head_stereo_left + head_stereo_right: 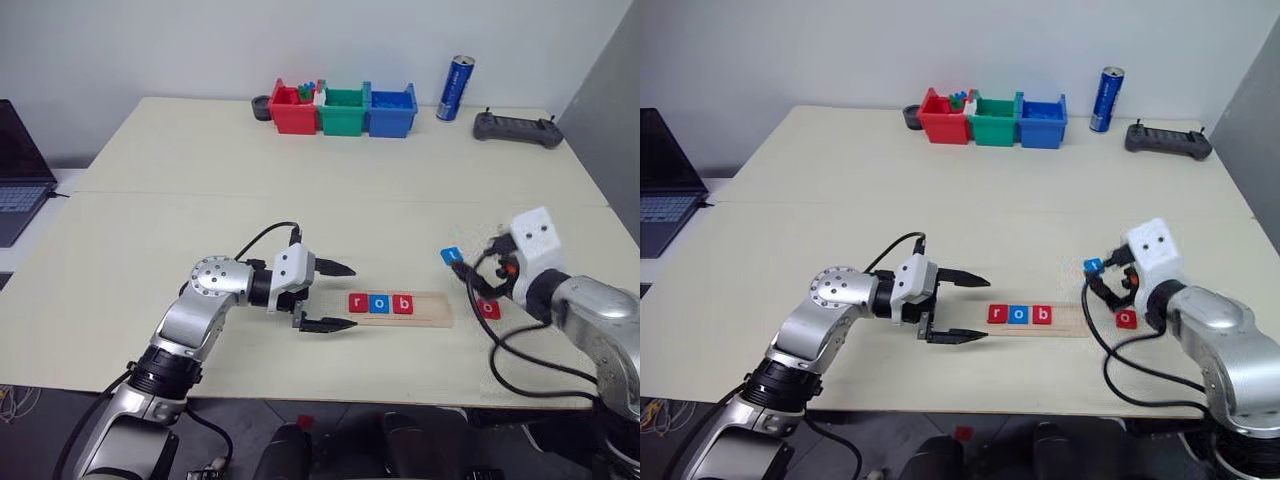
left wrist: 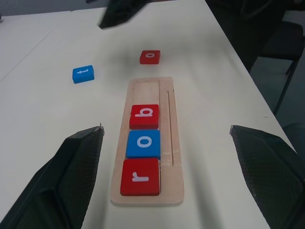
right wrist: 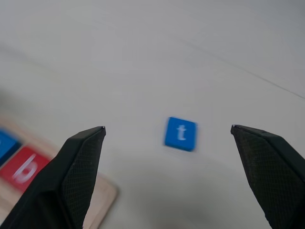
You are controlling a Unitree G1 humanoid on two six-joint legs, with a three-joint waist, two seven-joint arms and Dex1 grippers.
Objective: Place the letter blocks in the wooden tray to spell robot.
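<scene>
Right gripper (image 3: 167, 181) jaws spread wide and empty, blue square letter tile t (image 3: 181, 133) on table ahead between its fingers, red tile o (image 1: 488, 308) beside it, left gripper (image 1: 338, 297) open and empty, facing pale wooden tray (image 2: 174, 143) holding r, o, b.

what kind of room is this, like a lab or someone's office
Probably a robotics lab or test room: a plain pale table against a bare wall, a handheld controller lying at its far corner, an open laptop on a side desk, and sorting bins set out as props.
</scene>
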